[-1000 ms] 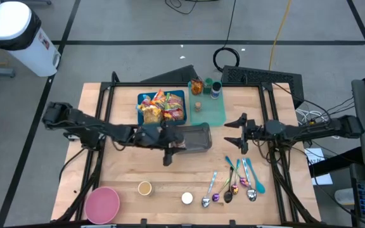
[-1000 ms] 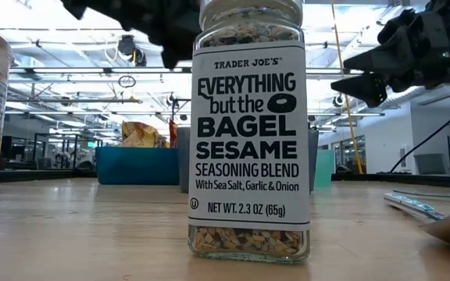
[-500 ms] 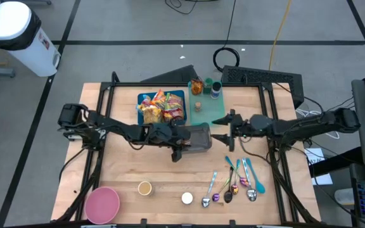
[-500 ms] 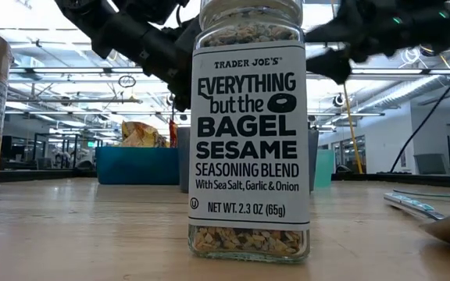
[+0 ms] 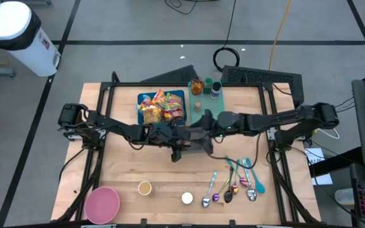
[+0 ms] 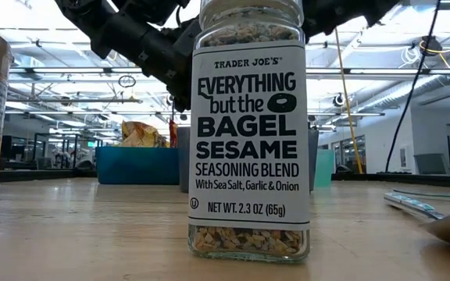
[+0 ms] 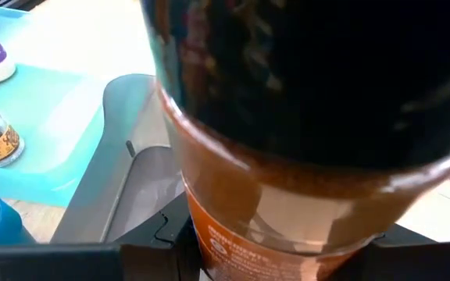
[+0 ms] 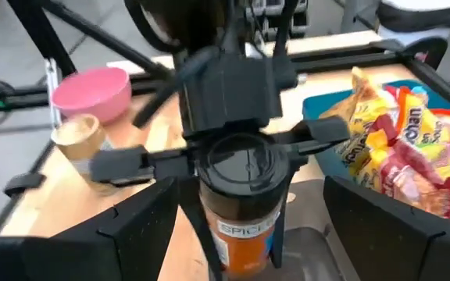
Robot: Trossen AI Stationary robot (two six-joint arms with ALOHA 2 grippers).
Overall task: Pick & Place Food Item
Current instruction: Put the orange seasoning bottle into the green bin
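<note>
A spice jar (image 8: 241, 226) with a black lid and an orange label is held over the grey tray (image 7: 131, 172) at the table's middle. My left gripper (image 5: 180, 140) reaches in from the table's left and is shut on the jar, which fills the left wrist view (image 7: 287, 195). My right gripper (image 5: 204, 128) reaches in from the table's right and is open. Its two fingers (image 8: 143, 222) stand wide apart on either side of the jar, without touching it. My left gripper pinches the jar by its body at the orange label, one finger on each side. It comes in about level from the table's left side. The jar stands upright in the hold, its black lid above the fingers, lifted above the grey tray.
A blue bin of snack packets (image 5: 162, 106) and a teal tray with spice jars (image 5: 206, 101) stand at the far side. Several spoons (image 5: 236, 183) lie near right. A pink bowl (image 5: 102, 204), a small cup (image 5: 144, 188) and a bagel seasoning jar (image 6: 248, 133) stand near the front edge.
My right gripper has gone toward the table's left, up to the jar held by my left gripper, staying open. My left gripper first went a little toward the table's right with the jar, then kept still.
</note>
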